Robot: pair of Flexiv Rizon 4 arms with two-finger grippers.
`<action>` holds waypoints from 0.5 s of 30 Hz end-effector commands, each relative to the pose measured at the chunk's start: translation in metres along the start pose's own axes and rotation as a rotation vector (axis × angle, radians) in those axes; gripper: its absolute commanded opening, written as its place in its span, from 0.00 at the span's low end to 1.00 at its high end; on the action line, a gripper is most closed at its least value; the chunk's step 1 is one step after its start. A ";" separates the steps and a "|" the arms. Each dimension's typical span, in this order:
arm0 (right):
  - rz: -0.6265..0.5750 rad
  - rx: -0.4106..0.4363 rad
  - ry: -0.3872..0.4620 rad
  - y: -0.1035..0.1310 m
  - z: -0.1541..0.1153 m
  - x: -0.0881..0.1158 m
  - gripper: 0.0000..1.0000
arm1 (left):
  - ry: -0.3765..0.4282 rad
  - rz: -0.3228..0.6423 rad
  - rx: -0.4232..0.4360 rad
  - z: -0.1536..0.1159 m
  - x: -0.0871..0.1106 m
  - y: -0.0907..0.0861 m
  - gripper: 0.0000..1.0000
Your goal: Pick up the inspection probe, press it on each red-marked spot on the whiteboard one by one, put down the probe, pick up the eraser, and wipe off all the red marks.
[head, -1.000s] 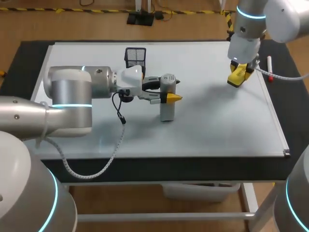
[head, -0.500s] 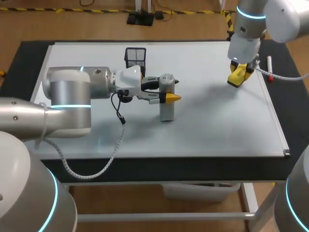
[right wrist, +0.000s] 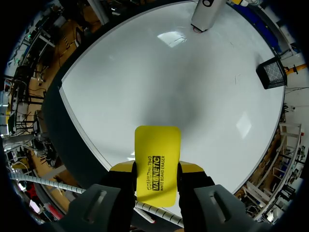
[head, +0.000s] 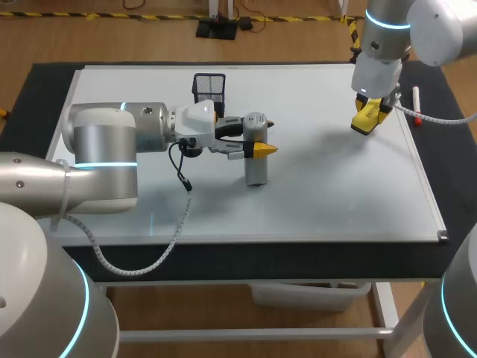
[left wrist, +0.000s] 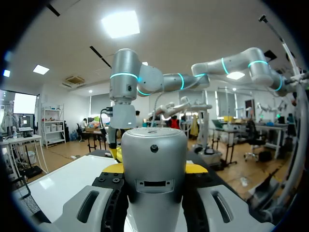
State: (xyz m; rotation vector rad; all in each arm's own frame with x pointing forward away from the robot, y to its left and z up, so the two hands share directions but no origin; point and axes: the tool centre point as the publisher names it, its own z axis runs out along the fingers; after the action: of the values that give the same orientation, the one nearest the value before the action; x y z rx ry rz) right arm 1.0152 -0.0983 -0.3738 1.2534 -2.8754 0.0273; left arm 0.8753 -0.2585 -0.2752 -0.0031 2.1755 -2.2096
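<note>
Left gripper (head: pixel 261 139) clamps probe (head: pixel 257 168), upright at frame centre, base on whiteboard (head: pixel 320 201). Right gripper (head: pixel 367 117) at upper right clamps eraser (right wrist: pixel 157 159), long axis along fingers. Bit of a red mark visible at probe's base.

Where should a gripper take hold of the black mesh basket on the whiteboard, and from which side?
Probably from above, on its rim: the black mesh basket stands upright, open top up, so one finger can go inside and one outside a thin wall.
</note>
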 end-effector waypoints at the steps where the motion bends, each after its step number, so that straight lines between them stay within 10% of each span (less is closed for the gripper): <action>1: -0.002 0.001 0.004 -0.001 -0.001 0.000 0.00 | -0.004 0.010 -0.010 -0.009 -0.001 -0.014 0.00; 15: -0.002 0.001 0.004 -0.001 -0.001 0.000 0.00 | -0.091 0.016 -0.028 -0.053 -0.031 -0.030 0.00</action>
State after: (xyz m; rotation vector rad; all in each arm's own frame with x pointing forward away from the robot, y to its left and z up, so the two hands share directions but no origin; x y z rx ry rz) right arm 1.0151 -0.0983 -0.3739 1.2535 -2.8754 0.0273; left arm 0.9052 -0.2150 -0.2512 -0.0763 2.1474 -2.1363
